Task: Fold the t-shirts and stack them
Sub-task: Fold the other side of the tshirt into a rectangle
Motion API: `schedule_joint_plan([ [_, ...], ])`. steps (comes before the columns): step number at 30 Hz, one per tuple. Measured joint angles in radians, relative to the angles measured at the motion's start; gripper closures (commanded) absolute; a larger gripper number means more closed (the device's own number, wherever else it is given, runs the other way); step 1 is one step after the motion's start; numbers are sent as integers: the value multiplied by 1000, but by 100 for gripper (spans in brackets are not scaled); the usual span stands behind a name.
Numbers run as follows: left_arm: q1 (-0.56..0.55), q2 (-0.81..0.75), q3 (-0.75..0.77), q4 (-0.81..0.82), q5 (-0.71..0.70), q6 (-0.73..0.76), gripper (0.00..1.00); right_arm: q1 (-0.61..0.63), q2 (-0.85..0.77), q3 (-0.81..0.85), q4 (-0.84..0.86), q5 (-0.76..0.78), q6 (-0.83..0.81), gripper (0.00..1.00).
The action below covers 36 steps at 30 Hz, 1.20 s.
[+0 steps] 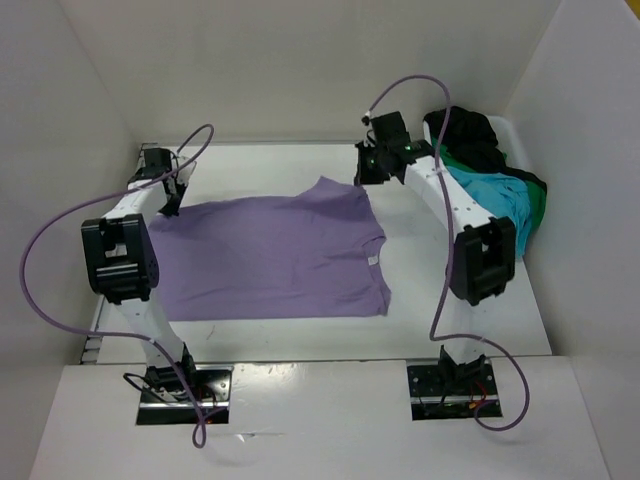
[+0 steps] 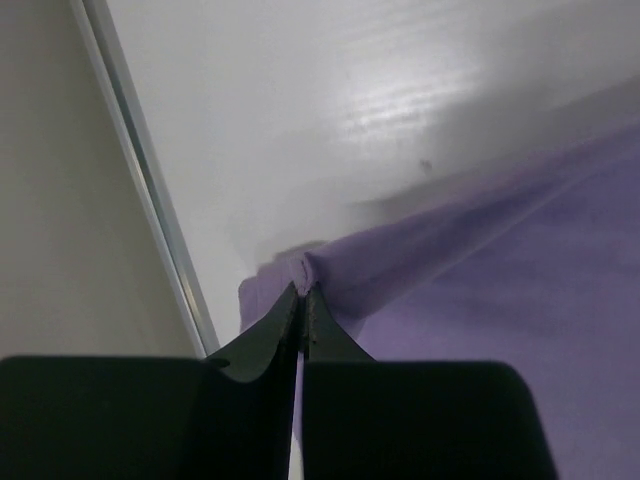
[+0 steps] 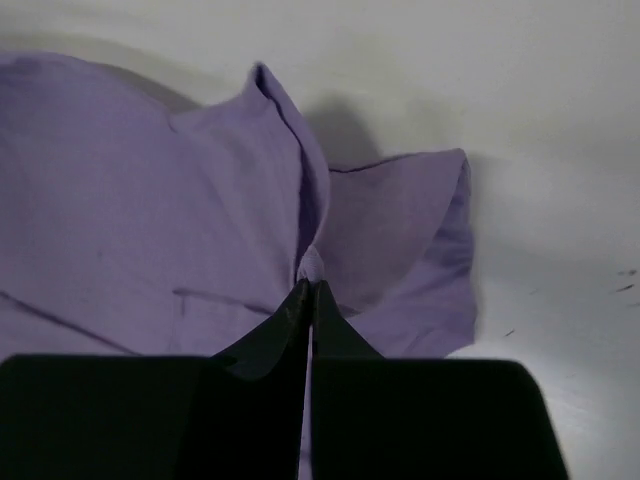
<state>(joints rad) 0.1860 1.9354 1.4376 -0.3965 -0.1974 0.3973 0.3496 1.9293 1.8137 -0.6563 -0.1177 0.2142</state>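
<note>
A lavender t-shirt (image 1: 265,260) lies spread flat across the middle of the table. At its far left corner my left gripper (image 1: 171,207) is shut on a pinch of the purple cloth (image 2: 300,268). At the far right, my right gripper (image 1: 362,178) is shut on a fold of the same shirt near its sleeve (image 3: 312,265). A black t-shirt (image 1: 465,132), a turquoise one (image 1: 490,190) and a green one (image 1: 535,210) lie heaped in a pile at the back right.
The heap rests in a white bin (image 1: 520,135) against the right wall. White walls close the table in on the left, back and right. A metal rail (image 2: 150,190) runs along the table's left edge close to my left gripper.
</note>
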Motion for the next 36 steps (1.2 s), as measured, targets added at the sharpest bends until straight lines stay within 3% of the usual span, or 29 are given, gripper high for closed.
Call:
schedule_joint_plan([
  [7, -8, -194, -185, -2, 0, 94, 97, 12, -248, -375, 89, -52, 52, 100],
  [11, -13, -236, -257, -14, -7, 107, 97, 12, -306, -493, 103, -69, 81, 100],
  [22, -13, -243, -363, -47, -39, 127, 96, 14, -372, -653, 141, -95, 137, 100],
  [36, -14, -244, -259, -14, -105, 123, 93, 14, -451, -665, 135, -36, 143, 100],
])
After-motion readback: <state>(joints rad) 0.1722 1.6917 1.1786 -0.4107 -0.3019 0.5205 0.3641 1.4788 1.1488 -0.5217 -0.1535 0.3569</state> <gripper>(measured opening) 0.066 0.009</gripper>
